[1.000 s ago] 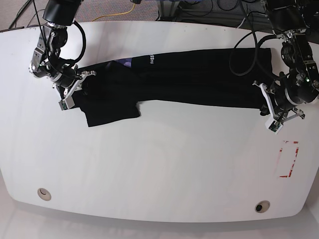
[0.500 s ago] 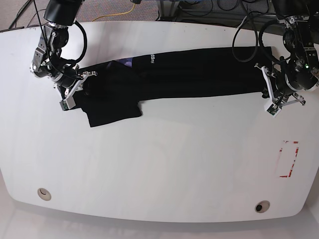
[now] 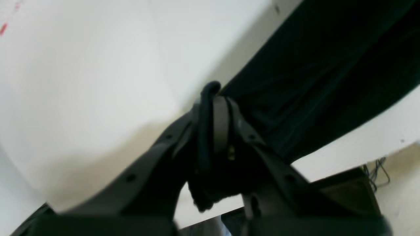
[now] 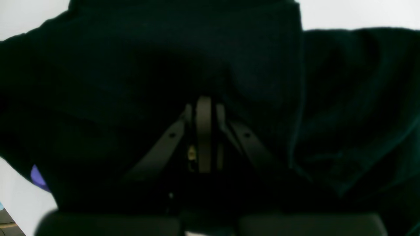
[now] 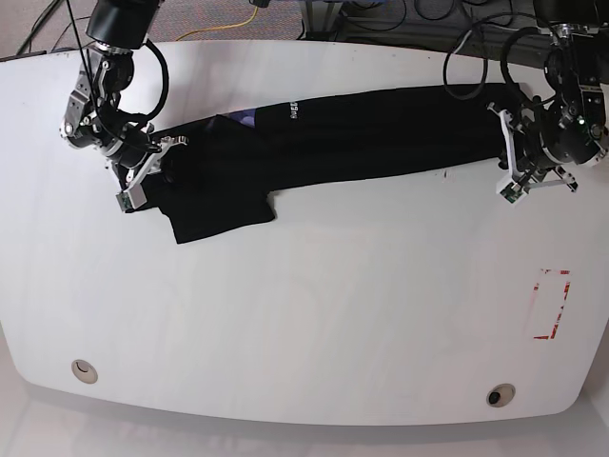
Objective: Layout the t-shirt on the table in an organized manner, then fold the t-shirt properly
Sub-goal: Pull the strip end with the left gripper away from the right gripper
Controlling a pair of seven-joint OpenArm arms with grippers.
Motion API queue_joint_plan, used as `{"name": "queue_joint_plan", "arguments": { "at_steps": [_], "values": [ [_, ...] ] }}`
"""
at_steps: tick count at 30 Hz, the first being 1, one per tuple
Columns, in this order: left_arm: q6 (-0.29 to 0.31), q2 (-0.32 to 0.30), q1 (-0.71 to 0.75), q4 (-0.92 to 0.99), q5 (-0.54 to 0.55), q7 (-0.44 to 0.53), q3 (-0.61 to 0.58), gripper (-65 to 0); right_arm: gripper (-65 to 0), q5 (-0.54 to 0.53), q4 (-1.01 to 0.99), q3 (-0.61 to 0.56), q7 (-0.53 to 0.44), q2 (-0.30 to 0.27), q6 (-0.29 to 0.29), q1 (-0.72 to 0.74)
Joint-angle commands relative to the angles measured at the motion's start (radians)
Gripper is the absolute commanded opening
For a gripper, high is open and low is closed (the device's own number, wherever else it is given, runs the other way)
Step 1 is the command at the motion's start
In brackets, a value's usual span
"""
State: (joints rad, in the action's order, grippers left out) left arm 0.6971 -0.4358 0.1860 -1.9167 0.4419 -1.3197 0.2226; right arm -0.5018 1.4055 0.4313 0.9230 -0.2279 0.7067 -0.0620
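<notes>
Base view: shirt (image 5: 362, 133) stretched across far desk (image 5: 304, 314). Left gripper (image 5: 501, 162) clenched on right end, right gripper (image 5: 152, 162) clenched on left end.

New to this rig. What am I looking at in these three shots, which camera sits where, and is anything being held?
It is a robot with two arms working over a big white table. The base view looks down from overhead; the other two pictures come from cameras mounted on each wrist, looking along the fingers. In the overhead shot the sides are mirrored: the left gripper is on the picture's right, the right gripper on its left. A black t-shirt lies stretched in a long band between them. Both grippers are shut on the cloth: the left wrist view shows fabric bunched between its fingers at one end, while the right wrist view is nearly filled by dark cloth. A red tape rectangle and two grommet holes mark the table.
</notes>
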Motion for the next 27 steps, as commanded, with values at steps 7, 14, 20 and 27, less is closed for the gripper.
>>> {"name": "queue_joint_plan", "arguments": {
  "at_steps": [7,14,20,27],
  "values": [
    [0.001,-0.039,0.045,-0.016,0.001,0.006,-0.016,-37.5,-63.3,0.044,-0.001,-0.002,0.052,0.005,-0.009,-0.002],
    [0.001,-0.044,0.071,-0.011,-0.007,0.006,-0.016,-26.1,-63.3,0.044,0.001,-0.002,0.052,0.005,-0.009,-0.002],
    [0.001,-0.044,0.068,-0.01,-0.035,0.006,-0.016,-18.9,-63.3,0.044,0.001,-0.002,0.052,0.003,-0.009,-0.002],
    [0.001,-0.044,0.016,-0.013,-0.047,-0.001,-0.016,-15.7,-63.3,0.044,0.002,-0.002,0.052,0.005,-0.009,-0.002]
  ]
}}
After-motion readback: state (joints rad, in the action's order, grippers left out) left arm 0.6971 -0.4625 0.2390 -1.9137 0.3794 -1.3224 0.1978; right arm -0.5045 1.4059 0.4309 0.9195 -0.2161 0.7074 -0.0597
